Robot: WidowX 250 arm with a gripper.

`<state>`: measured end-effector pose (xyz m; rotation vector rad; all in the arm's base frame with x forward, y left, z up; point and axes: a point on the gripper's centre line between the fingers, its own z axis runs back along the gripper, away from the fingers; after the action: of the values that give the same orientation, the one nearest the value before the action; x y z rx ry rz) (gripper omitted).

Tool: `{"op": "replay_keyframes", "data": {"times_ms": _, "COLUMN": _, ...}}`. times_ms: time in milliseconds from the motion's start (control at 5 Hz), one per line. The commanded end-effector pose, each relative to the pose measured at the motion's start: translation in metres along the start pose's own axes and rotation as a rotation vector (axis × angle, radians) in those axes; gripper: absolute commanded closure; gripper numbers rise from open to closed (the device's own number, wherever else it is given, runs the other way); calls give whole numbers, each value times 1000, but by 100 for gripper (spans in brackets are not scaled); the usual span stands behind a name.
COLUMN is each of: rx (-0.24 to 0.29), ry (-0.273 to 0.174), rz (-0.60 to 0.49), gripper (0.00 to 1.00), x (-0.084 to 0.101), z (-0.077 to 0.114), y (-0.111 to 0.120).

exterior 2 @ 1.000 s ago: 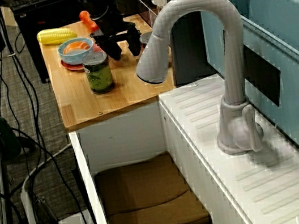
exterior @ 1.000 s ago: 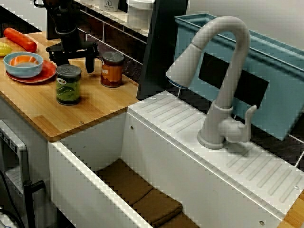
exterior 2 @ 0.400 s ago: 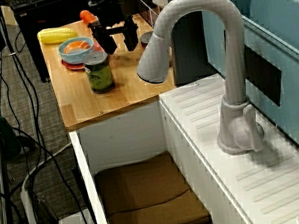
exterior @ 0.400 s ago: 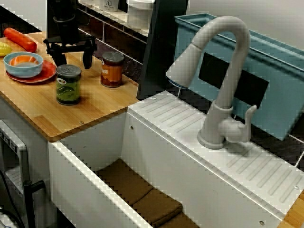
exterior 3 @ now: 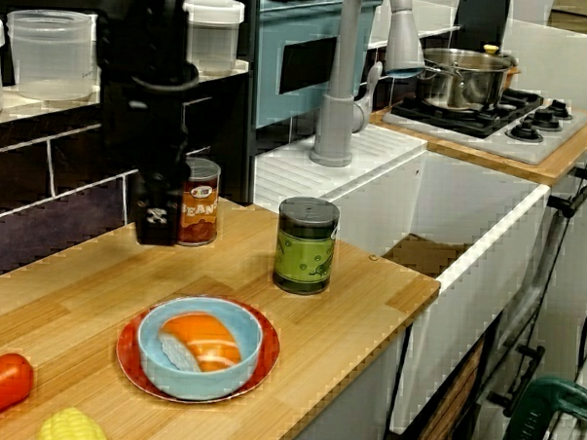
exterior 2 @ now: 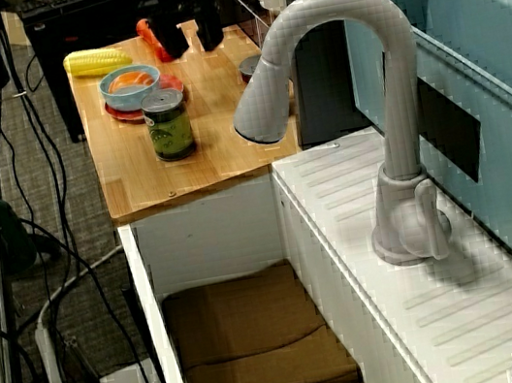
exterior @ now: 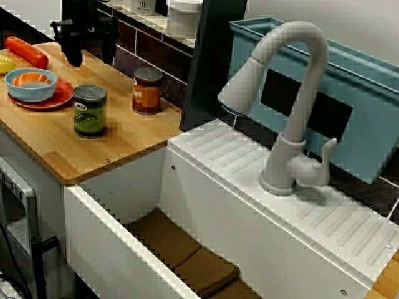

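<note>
Left to right, view over the sink: sausage (exterior: pixel 26 52) is lying at the tabletop (exterior: pixel 124 143) back-left edge, and blue bowl (exterior: pixel 30 84) is sitting on red plate (exterior: pixel 62 94). End effector (exterior: pixel 90 53) is hanging high, fingers apart, gripping nothing. A second ago it was sitting low behind green can (exterior: pixel 90 111) and jar (exterior: pixel 147 91). Both are standing upright, apart and untouched. Bare wood is lying open in front of the can. Dark panel (exterior: pixel 209 62) is crowding the jar's right, with the sink (exterior: pixel 206 199) dropping off beyond.

Wooden counter (exterior: pixel 118 140) bears green can (exterior: pixel 90 110), brown jar (exterior: pixel 147 91), red plate (exterior: pixel 60 95), sausage (exterior: pixel 26 51), probably corn (exterior 2: pixel 96 60).
</note>
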<state>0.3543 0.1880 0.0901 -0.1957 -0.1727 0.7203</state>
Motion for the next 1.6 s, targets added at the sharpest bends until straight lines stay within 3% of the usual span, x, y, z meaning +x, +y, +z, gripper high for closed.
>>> {"op": "replay_keyframes", "data": {"times_ms": 0, "rx": -6, "ry": -107, "rz": -165, "gripper": 0, "x": 13, "z": 28, "y": 18}}
{"op": "replay_keyframes", "data": {"times_ms": 200, "rx": 7, "ry": -127, "rz": -299, "gripper": 0, "x": 12, "z": 31, "y": 31}}
{"op": "replay_keyframes", "data": {"times_ms": 400, "rx": 14, "ry": -93, "rz": -409, "gripper": 0, "x": 9, "z": 31, "y": 40}}
{"op": "replay_keyframes", "data": {"times_ms": 600, "rx": 70, "ry": -69, "rz": -513, "gripper": 0, "x": 3, "z": 32, "y": 36}}
{"op": "replay_keyframes", "data": {"times_ms": 800, "rx": 104, "ry": -27, "rz": -597, "gripper": 0, "x": 4, "z": 32, "y": 48}}
{"op": "replay_keyframes", "data": {"times_ms": 1000, "rx": 89, "ry": -66, "rz": -669, "gripper": 0, "x": 7, "z": 32, "y": 61}}
{"op": "replay_keyframes", "data": {"times_ms": 1400, "rx": 102, "ry": -41, "rz": -713, "gripper": 0, "x": 6, "z": 20, "y": 81}}
